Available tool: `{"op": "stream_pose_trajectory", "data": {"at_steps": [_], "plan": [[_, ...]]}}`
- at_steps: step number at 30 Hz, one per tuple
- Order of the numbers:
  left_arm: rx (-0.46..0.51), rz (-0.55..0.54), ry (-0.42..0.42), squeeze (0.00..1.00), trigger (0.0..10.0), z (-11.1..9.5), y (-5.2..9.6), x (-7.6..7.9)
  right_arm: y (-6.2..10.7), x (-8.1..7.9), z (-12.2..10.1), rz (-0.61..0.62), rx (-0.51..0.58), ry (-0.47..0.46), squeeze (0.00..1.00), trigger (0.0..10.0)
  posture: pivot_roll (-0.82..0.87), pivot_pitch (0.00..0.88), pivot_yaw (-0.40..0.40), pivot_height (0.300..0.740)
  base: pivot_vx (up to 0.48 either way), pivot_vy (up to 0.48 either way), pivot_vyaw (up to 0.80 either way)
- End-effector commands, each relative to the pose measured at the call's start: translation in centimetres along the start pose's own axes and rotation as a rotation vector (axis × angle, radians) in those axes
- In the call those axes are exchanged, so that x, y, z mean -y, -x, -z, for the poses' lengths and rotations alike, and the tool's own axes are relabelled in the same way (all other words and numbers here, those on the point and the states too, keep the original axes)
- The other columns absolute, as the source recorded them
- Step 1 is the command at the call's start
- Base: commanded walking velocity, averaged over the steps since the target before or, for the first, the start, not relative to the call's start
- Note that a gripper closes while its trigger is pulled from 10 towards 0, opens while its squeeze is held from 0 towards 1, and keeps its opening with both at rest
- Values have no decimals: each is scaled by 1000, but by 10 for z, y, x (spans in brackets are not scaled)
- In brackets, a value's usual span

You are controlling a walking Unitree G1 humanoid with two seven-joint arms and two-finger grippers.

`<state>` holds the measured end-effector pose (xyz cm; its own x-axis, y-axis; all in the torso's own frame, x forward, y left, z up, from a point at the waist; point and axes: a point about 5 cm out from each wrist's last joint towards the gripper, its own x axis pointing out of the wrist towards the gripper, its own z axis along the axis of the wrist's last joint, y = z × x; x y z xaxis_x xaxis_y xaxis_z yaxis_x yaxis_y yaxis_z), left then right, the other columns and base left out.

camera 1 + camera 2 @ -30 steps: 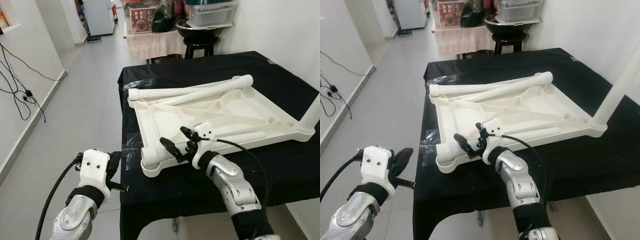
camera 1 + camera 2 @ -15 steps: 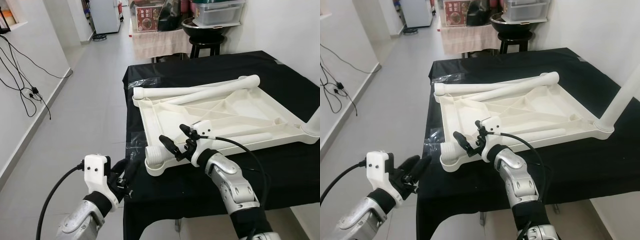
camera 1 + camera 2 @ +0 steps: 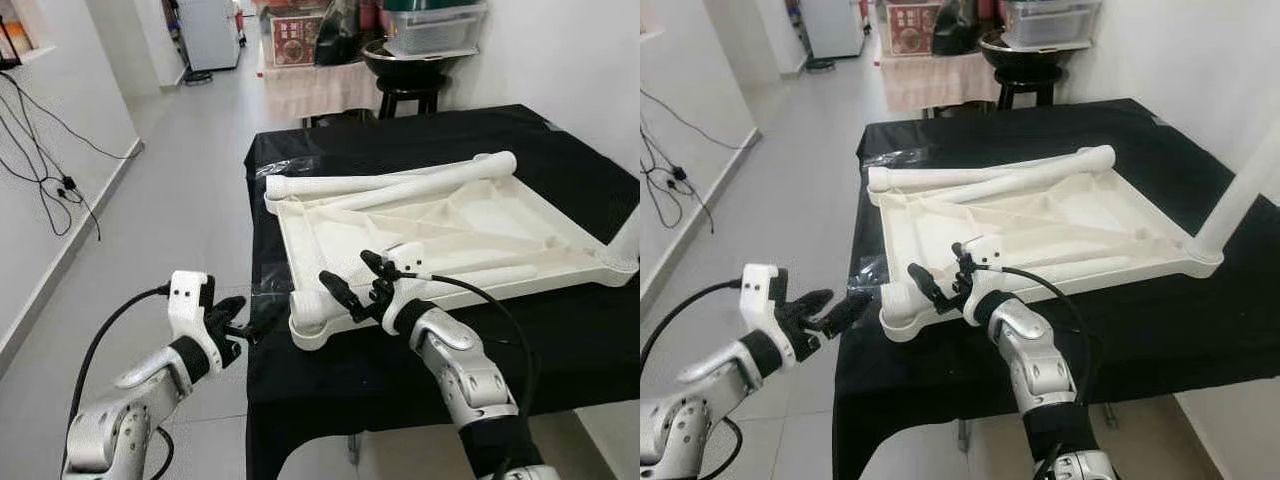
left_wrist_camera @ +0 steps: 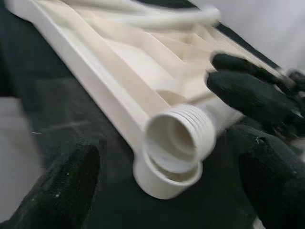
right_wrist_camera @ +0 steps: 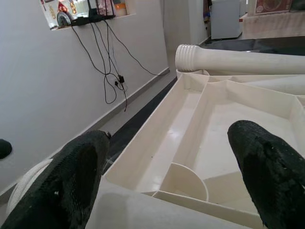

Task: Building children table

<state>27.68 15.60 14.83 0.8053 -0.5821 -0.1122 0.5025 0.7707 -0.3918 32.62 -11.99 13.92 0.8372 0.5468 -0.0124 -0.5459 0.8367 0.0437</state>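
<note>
Since half a second ago the left gripper (image 3: pixel 240 318) has lowered toward the threaded end of a white plastic leg tube (image 4: pixel 178 139) lying at 7 o'clock on the upturned white tabletop (image 3: pixel 440 225). Its fingers gape, holding nothing. The right gripper (image 3: pixel 352 285) hovers above, spread and empty, probably to steady the tube. The left wrist view reveals the hollow thread.

White tabletop (image 3: pixel 440 235) lay upside down on black-covered table (image 3: pixel 560 330), loose white legs (image 3: pixel 400 185) resting across its far edge (one leg stood upright at the right corner). Right gripper (image 3: pixel 350 280) hovered over the near-left corner, fingers spread, by a threaded leg end (image 3: pixel 308 306). Left gripper (image 3: pixel 238 318) was beside the table's left edge, fingers parted.
</note>
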Motion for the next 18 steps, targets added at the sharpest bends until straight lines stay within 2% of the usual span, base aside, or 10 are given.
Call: {"op": "stream_pose_trajectory", "data": {"at_steps": [1, 5, 7, 11, 18], "plan": [[-32, 105, 40, 0, 10000, -2, -8, 5, 0, -1, -3, 3, 23, -11, 0, 10000, -82, 24, 42, 740, 0, 0, 0], [-74, 226, 75, 0, 10000, -6, -16, 13, 1, -1, -3, 4, 25, -12, 0, 10000, -92, 28, 45, 740, 0, 0, 0], [-137, 254, 61, 0, 10000, -3, -22, 14, 2, -2, -3, 1, 23, -10, 0, 10000, -99, 32, 50, 740, 0, 0, 0], [-218, 245, 32, 0, 10000, 0, -33, 9, 2, -3, -3, -2, 20, -9, 0, 10000, -101, 36, 55, 740, 0, 0, 0], [-258, 247, 34, 0, 10000, 3, -41, 11, 3, -4, -3, -3, 20, -13, 0, 10000, -106, 42, 60, 740, 0, 0, 0]]}}
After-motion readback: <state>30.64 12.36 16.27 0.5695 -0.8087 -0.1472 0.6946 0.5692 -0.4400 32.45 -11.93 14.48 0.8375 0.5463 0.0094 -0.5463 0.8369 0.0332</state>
